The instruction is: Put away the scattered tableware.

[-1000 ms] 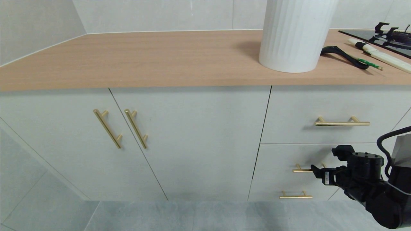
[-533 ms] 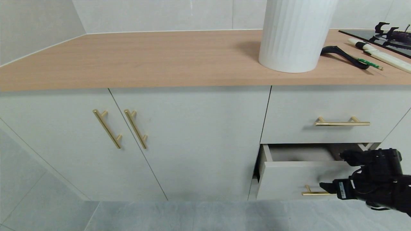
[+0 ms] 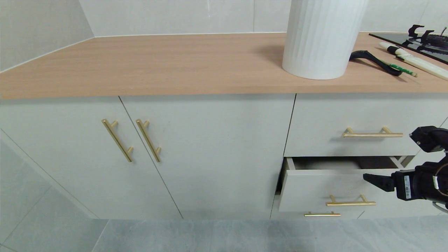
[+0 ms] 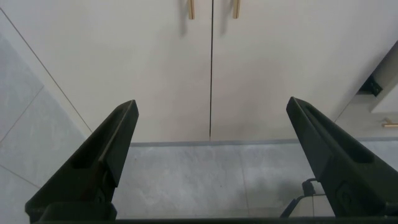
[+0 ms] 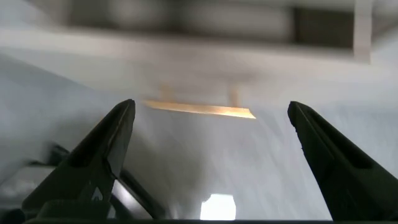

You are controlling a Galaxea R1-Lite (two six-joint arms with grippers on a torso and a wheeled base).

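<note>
Since half a second ago the right gripper (image 3: 387, 154) has let go of the middle drawer's bar handle (image 3: 351, 203) and risen toward 3 o'clock. It now hangs free above and beside that handle. A second ago the middle drawer (image 3: 315, 189) was shut; now it stands partly open at 4 o'clock, a little less far out than half a second ago. Its inside lies in shadow, and what it holds cannot be made out.

The right gripper's fingers are spread wide with nothing between them, and the right wrist view shows them apart in front of the drawer front (image 5: 210, 106). The left gripper (image 4: 211, 102) is also spread wide and empty, facing the seam of the two cabinet doors (image 4: 211, 74) and the floor below.

The tableware lies on the wooden counter (image 3: 157, 63) at 2 o'clock. A black-handled utensil (image 3: 376, 61), a green-patterned chopstick (image 3: 400, 69) and a long white utensil (image 3: 416, 61) lie close together. A tall white ribbed container (image 3: 322, 38) stands just beside the black-handled utensil, on its 9 o'clock side. A black stove (image 3: 420, 38) sits beyond, near the wall. Between the right gripper and the tableware stand the shut top drawer (image 3: 350, 119) and the counter's front edge.

Two angled door handles (image 3: 117, 140) sit at 8 o'clock.

A white label (image 3: 407, 182) on the right gripper carries print too small to read.
</note>
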